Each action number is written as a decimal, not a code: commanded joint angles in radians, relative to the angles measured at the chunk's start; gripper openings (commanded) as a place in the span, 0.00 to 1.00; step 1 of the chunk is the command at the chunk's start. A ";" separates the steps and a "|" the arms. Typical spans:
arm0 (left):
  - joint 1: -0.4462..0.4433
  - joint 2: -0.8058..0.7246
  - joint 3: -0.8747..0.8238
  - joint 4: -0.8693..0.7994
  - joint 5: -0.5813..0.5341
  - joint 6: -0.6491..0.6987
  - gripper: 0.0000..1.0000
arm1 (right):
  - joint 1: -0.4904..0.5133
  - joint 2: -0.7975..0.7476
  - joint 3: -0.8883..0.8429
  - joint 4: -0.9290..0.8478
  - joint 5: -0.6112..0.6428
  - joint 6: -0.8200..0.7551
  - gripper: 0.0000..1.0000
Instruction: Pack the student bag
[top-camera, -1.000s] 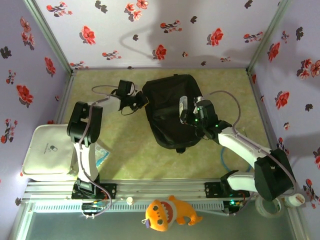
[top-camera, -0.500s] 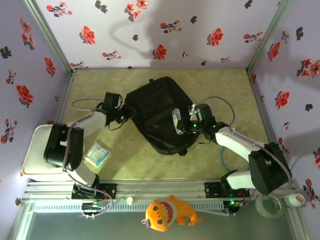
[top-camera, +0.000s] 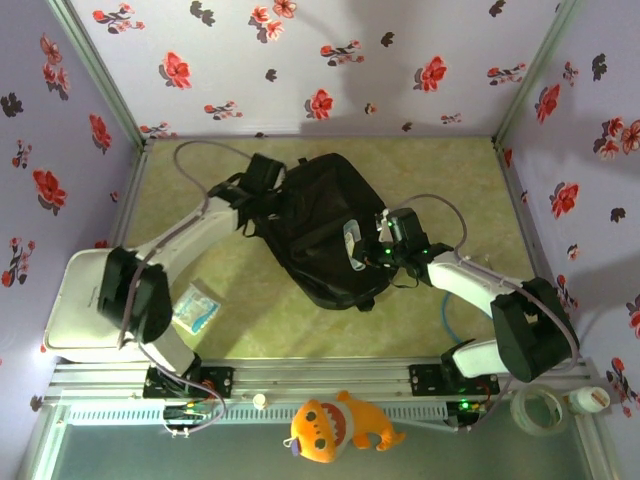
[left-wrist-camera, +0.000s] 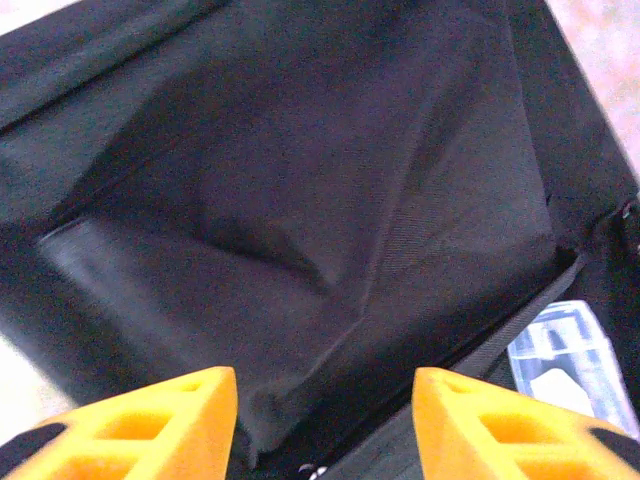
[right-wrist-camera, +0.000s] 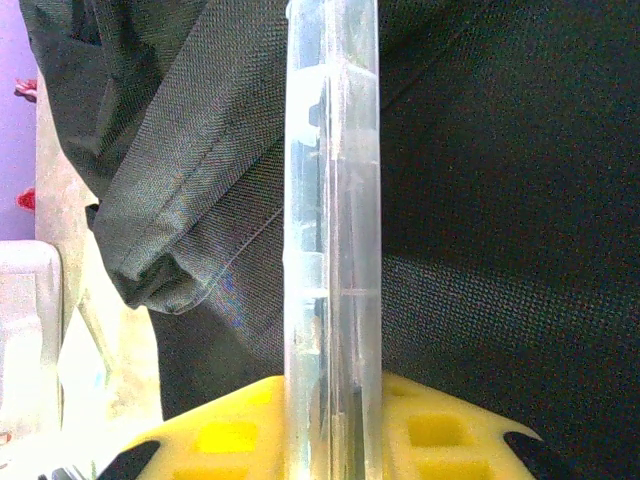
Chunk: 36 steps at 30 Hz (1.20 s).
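With your left pincer (left-wrist-camera: 325, 415) open, the student bag (left-wrist-camera: 300, 200) may sag shut — blocking the clear case (right-wrist-camera: 330, 200) your right pincer (right-wrist-camera: 330, 440) grips.

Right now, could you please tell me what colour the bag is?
The bag is black, seen best in the top external view.

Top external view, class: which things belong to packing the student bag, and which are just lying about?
In the job: student bag; clear plastic box, gripped in the right claw; left claw, open at the bag.
Lying about: orange plush toy; white case; blue-white packet, perhaps still to pack.
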 joint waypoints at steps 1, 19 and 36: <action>-0.053 0.127 0.133 -0.174 -0.114 0.161 0.47 | -0.005 0.000 -0.001 -0.018 0.015 0.016 0.11; -0.092 0.420 0.481 -0.316 -0.182 0.219 0.00 | -0.005 -0.071 0.000 -0.079 0.064 -0.025 0.12; -0.058 0.142 0.305 -0.144 -0.005 0.096 0.00 | 0.029 0.043 0.023 0.190 -0.209 0.026 0.12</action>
